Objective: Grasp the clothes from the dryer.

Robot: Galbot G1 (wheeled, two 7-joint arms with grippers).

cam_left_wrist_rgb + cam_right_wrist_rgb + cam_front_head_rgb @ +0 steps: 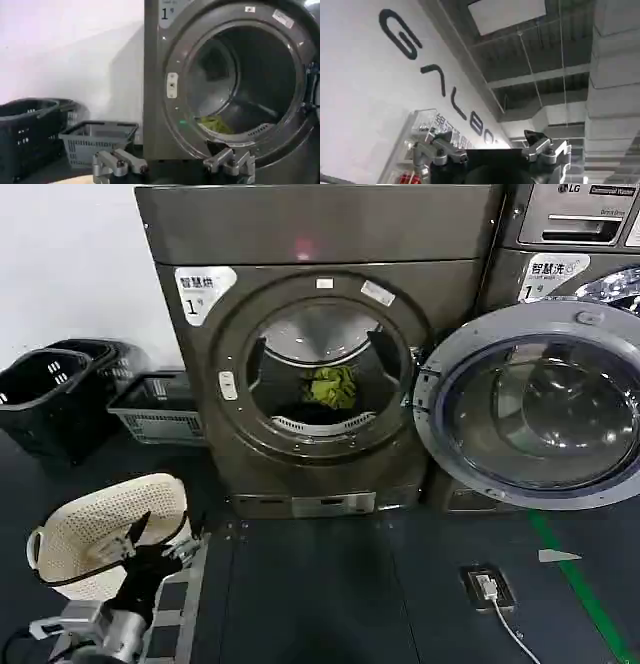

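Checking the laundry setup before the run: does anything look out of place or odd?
Nothing looks damaged or spilled. The dryer door hangs wide open, with yellow-green clothes in the drum. One oddity: a cable is plugged into a socket in the floor. The left gripper is open, facing the porthole.

White wall [70, 264] far left; dark floor [330, 584] w/ green tape line [580, 584] right; black baskets [45, 394], grey crate [160, 409] left.
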